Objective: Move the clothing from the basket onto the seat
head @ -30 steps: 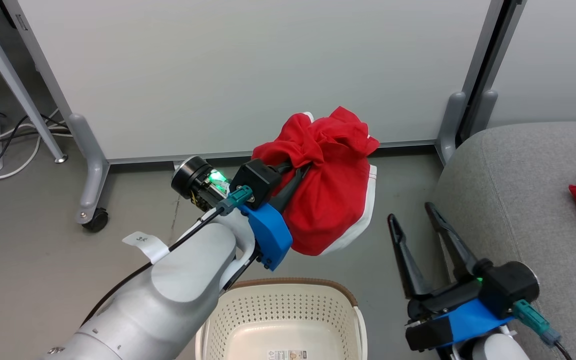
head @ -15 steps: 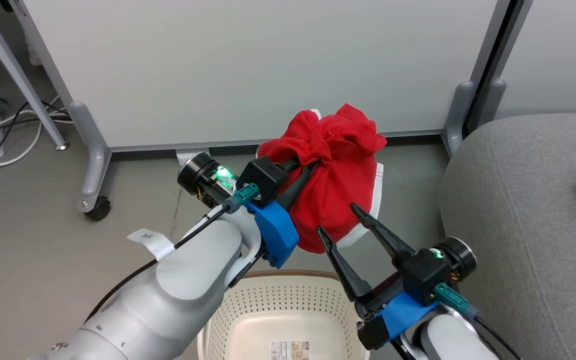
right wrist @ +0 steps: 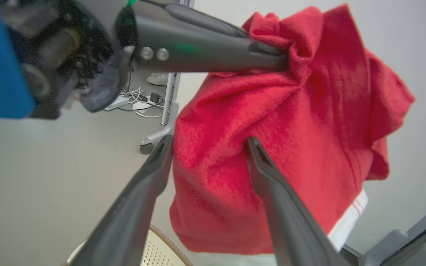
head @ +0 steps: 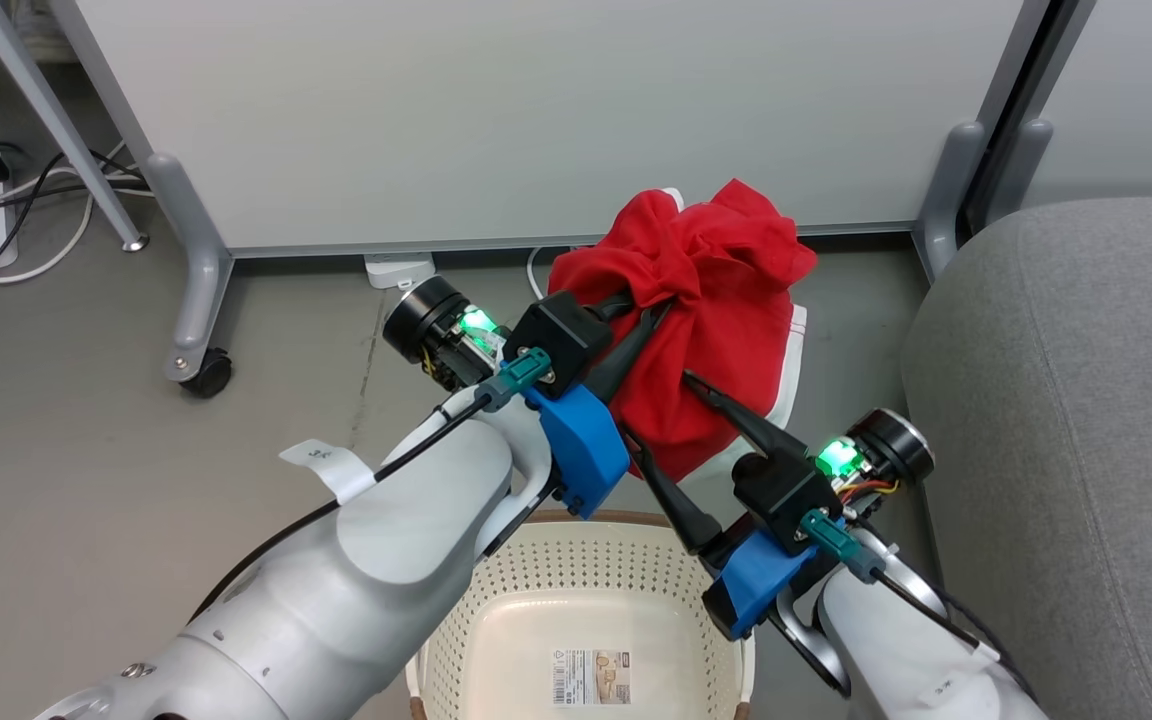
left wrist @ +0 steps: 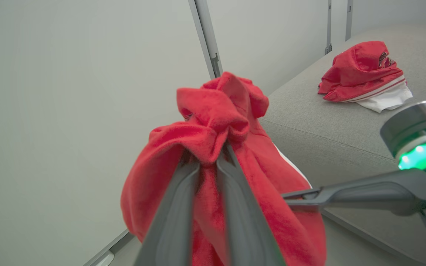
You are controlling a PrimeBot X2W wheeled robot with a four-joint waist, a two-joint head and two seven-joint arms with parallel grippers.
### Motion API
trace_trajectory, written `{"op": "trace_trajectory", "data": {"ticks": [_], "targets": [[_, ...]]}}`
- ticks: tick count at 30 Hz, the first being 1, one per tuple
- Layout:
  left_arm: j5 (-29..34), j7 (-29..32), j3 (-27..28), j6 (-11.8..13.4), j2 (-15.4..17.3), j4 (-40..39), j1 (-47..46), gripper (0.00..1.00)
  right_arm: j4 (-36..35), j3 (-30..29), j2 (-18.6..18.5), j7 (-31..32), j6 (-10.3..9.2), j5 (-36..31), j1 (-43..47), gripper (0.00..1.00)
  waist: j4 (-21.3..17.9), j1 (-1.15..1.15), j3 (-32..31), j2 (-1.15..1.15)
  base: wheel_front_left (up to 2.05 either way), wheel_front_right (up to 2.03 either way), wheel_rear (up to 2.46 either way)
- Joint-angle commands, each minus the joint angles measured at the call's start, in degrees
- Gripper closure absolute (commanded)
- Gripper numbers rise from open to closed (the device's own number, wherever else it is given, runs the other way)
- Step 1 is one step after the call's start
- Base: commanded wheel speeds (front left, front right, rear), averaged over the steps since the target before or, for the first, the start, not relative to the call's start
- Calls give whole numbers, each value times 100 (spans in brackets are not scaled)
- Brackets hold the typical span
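Since the red garment (head: 726, 330) hangs limp and light just past the basket's (head: 576, 520) far rim, bunched top clamped in the left hand (head: 661, 305), the wide-open right hand (head: 658, 410) could gather its loose hem.

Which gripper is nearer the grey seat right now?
Right. The right gripper sits beside the seat, jaws open at the hanging red garment; the left gripper clamps that garment farther left.

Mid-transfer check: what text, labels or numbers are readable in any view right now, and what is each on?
Nothing reads cleanly.
Sticker on the basket base: barcode and print, too small to read.
Paper tag on the black cable: handwritten mark, unclear.
Red garment on the seat: dark print, blurred.
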Motion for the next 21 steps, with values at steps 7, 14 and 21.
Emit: {"op": "trace_trajectory", "data": {"ticks": [7,14,21], "targets": [[12,-43,-14,1,-94,-36,-187,100,279,-177,38,-1,2,-364,-375,0,95,-1,118,0,0,0,0],[1,-54,-36,-32,-172,1,-218,100,576,-219,38,-1,1,-210,-562,100,139,-1,154,0,0,0,0],[1,-68,-21,-33,-192,46,-239,100,662,-230,39,-1,2,-96,-618,100,137,-1,157,0,0,0,0]]}}
